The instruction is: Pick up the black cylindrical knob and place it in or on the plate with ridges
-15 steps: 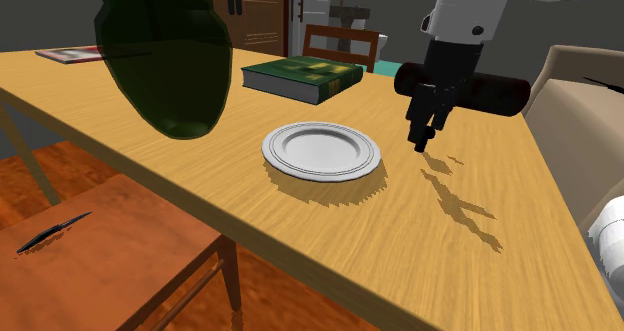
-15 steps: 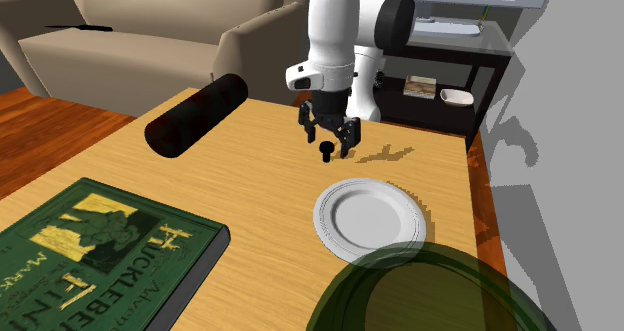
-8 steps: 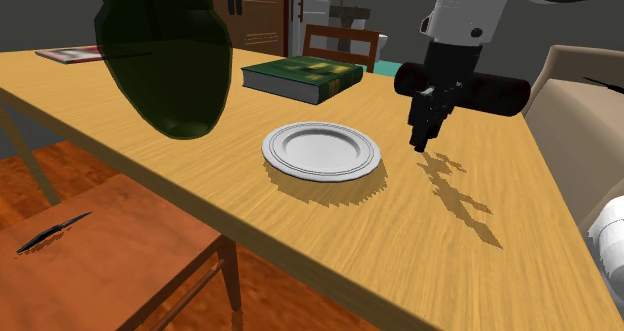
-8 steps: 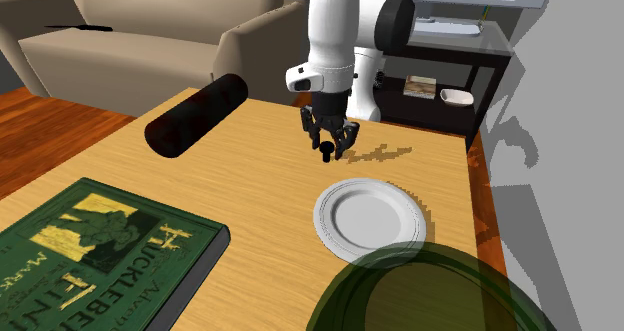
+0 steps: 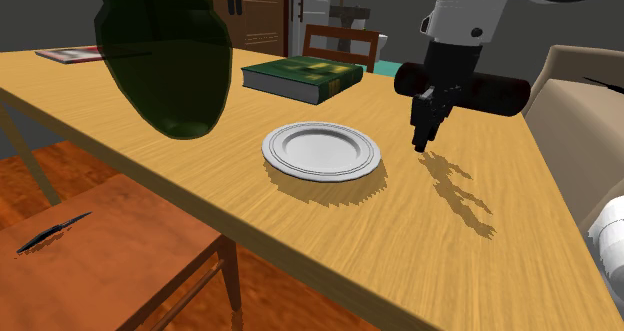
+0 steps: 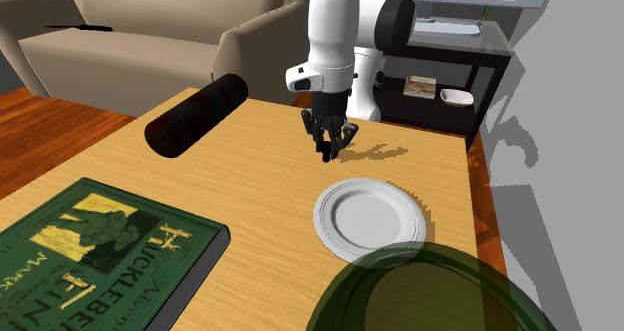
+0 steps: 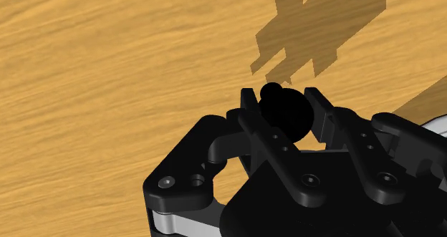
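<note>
The small black knob is clasped between the two black fingers of my gripper, which is shut on it. In the shoulder view the gripper points straight down at the wooden table, to the right of the white ridged plate and about a hand's width from its rim. In the second exterior view the gripper stands behind the plate, and the knob shows as a dark tip at the tabletop. Whether the knob is off the surface I cannot tell.
A long black cylinder lies just behind the gripper. A green book lies at the table's far side. A big dark green translucent vessel looms at the shoulder view's left. A wooden chair stands below the table edge.
The fingers, wide apart around the knob a second ago, have closed in and now clasp it. The arm has stayed in place.
</note>
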Robot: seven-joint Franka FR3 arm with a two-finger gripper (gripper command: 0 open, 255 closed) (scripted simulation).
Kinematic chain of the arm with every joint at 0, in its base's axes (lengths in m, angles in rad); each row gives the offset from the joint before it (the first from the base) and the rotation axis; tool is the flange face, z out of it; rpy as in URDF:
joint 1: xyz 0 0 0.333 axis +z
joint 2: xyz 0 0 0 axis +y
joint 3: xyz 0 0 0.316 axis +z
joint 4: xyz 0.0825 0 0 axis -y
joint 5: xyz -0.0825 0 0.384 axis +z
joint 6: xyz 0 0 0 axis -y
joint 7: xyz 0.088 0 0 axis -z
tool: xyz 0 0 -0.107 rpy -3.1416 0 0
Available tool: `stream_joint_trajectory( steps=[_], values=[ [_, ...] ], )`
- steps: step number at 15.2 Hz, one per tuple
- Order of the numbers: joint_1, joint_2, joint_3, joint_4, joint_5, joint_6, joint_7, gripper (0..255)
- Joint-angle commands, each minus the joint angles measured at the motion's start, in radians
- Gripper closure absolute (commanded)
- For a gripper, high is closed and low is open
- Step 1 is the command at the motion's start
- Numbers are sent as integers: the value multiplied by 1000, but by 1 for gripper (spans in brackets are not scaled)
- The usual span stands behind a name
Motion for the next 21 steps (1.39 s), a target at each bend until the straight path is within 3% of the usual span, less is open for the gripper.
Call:
stream_joint_trajectory(
  steps=[1, 18, 21],
  values=[
    [0, 0, 0, 0, 0, 0, 0, 255],
    [-13, 75, -11, 290, -21, -216, 14, 255],
    [-11, 171, 47, 377, -21, -205, 80, 255]
  ],
)
